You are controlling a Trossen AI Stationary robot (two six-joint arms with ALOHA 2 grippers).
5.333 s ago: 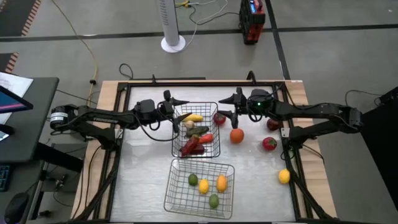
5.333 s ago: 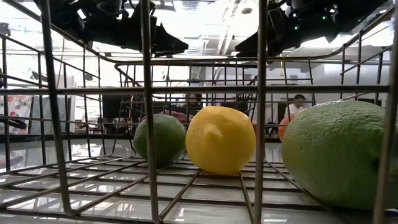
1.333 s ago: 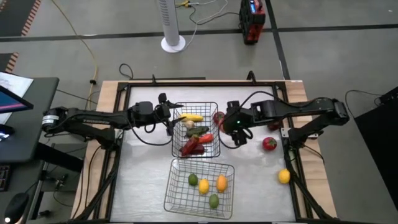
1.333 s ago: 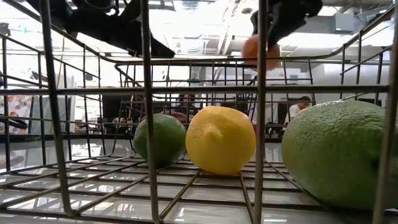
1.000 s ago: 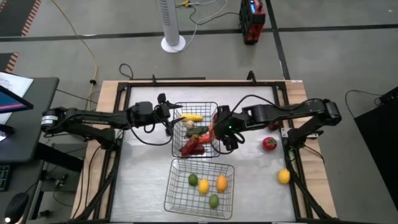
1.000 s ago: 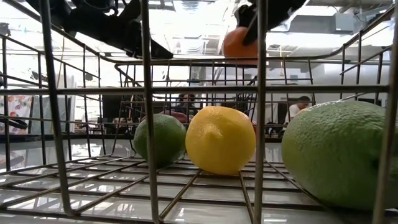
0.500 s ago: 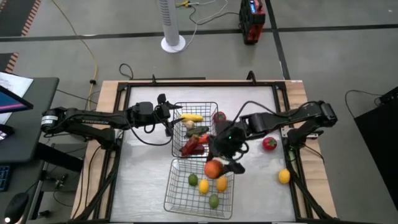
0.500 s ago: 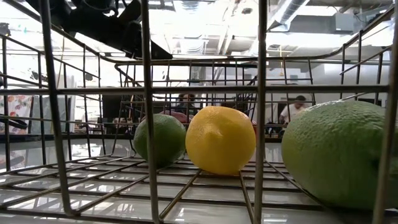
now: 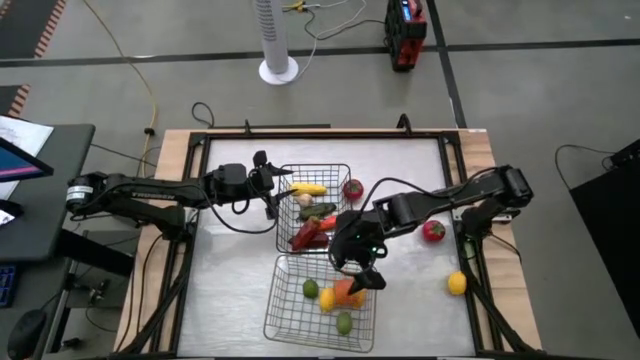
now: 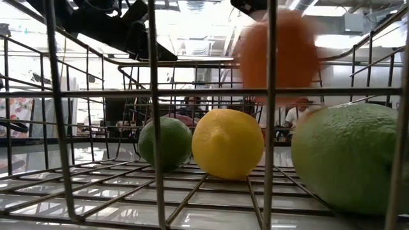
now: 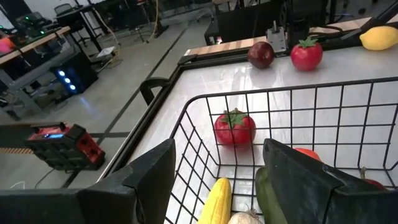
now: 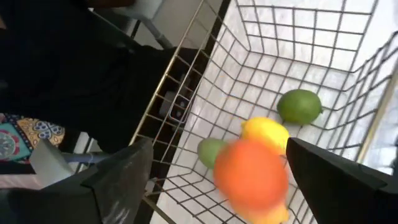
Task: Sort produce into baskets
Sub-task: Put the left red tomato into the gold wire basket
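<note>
Room, as I see it: grey concrete floor (image 9: 120,90); white fan base (image 9: 279,70) at 12 o'clock; red equipment box (image 9: 405,35) at 1 o'clock; dark desk (image 9: 40,190) at 9 o'clock.

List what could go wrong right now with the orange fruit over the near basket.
1. The orange fruit is blurred between the right gripper's open fingers, seemingly dropping. It could bounce off the yellow fruit beneath and shift the limes.
2. The gripper hangs near the near basket's far rim; a rebound could carry the fruit over that shallow wall.
3. The left gripper waits at the far basket, out of the way.
</note>
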